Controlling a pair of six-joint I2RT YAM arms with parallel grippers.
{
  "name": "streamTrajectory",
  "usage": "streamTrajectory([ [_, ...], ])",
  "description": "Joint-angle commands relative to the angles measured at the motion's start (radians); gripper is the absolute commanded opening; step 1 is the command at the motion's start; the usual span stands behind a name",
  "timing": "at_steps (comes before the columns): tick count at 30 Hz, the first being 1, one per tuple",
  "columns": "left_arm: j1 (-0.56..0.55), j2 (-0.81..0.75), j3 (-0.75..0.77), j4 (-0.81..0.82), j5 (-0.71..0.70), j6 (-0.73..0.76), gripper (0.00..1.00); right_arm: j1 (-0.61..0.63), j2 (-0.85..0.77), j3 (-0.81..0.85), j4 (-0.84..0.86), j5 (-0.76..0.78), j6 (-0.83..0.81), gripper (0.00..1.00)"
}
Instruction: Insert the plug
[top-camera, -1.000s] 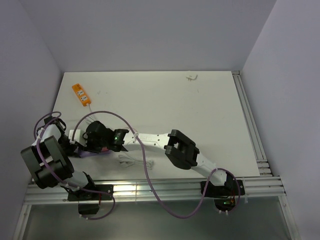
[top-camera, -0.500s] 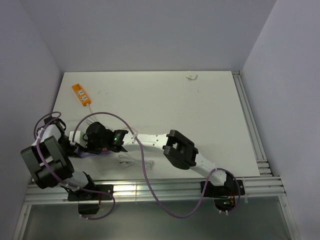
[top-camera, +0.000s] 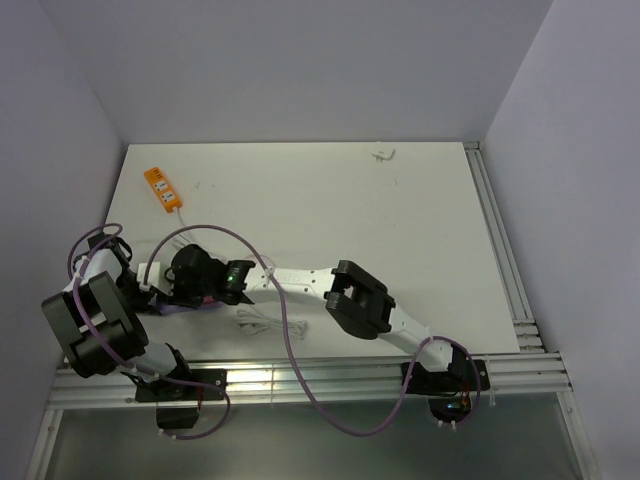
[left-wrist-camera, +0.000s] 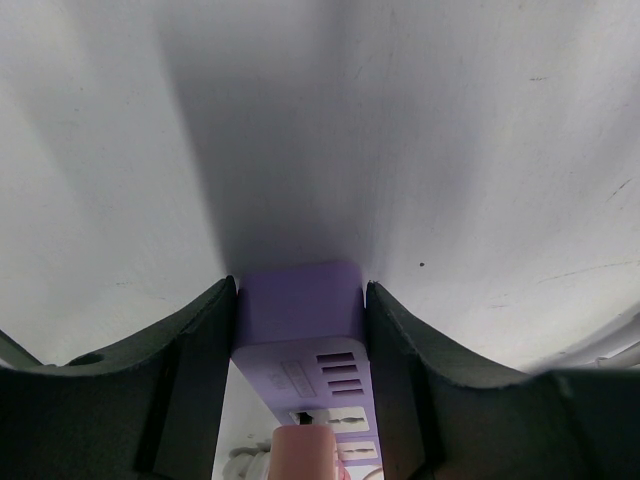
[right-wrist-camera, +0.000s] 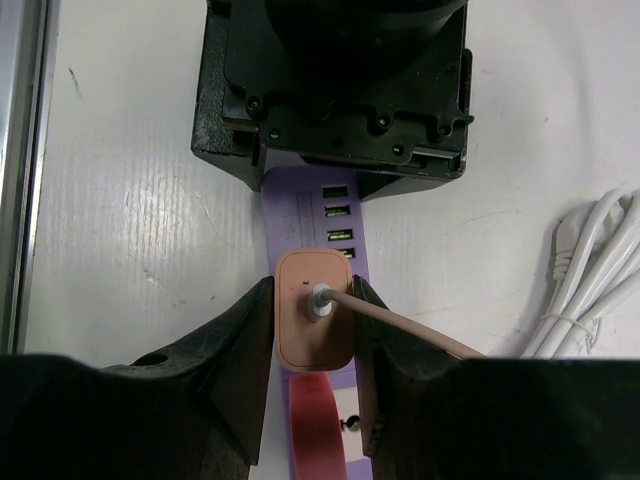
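In the right wrist view the salmon-pink plug (right-wrist-camera: 314, 325) sits between the fingers of my right gripper (right-wrist-camera: 313, 300), which is shut on its two sides. Its thin pale-pink cord (right-wrist-camera: 420, 330) runs off to the right. The plug stands over the lilac power strip (right-wrist-camera: 300, 215), just below a row of small ports, and its prongs are hidden underneath. My left gripper (left-wrist-camera: 300, 290) is shut on the end of the same strip (left-wrist-camera: 300, 305). The plug's top (left-wrist-camera: 303, 452) shows at the bottom edge of the left wrist view, against a socket.
A bundled white cord (top-camera: 255, 318) lies just right of the strip, also seen as the cord (right-wrist-camera: 590, 270). An orange power strip (top-camera: 162, 187) lies at the far left of the table, and a small white object (top-camera: 383, 153) sits at the back edge. A red part (right-wrist-camera: 318, 425) sits on the strip below the plug.
The right arm has hardly moved. Both grips look the same.
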Motion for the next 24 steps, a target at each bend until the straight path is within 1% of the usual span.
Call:
streamTrajectory([
  [1,-0.002,-0.001,-0.016,0.01,-0.009,0.009,0.0,-0.022,0.008,-0.095,0.009,0.016,-0.005,0.0],
  [4,-0.002,-0.002,-0.019,0.013,-0.01,0.015,0.0,-0.046,-0.033,-0.201,0.112,-0.048,0.012,0.0],
  [8,-0.002,0.014,-0.025,0.026,0.003,0.03,0.0,-0.079,-0.02,-0.2,0.099,-0.122,0.012,0.0],
  [11,-0.002,0.017,-0.019,0.029,0.0,0.047,0.0,-0.103,-0.026,-0.243,0.137,-0.168,0.026,0.0],
  [13,-0.002,0.017,-0.017,0.027,-0.003,0.052,0.0,-0.108,-0.033,-0.269,0.161,-0.17,0.028,0.0],
  [16,-0.002,0.019,-0.017,0.029,0.005,0.049,0.0,-0.105,-0.026,-0.257,0.151,-0.175,0.029,0.0],
  [24,-0.002,0.019,-0.02,0.033,0.014,0.049,0.0,-0.093,-0.009,-0.263,0.161,-0.119,0.037,0.0],
])
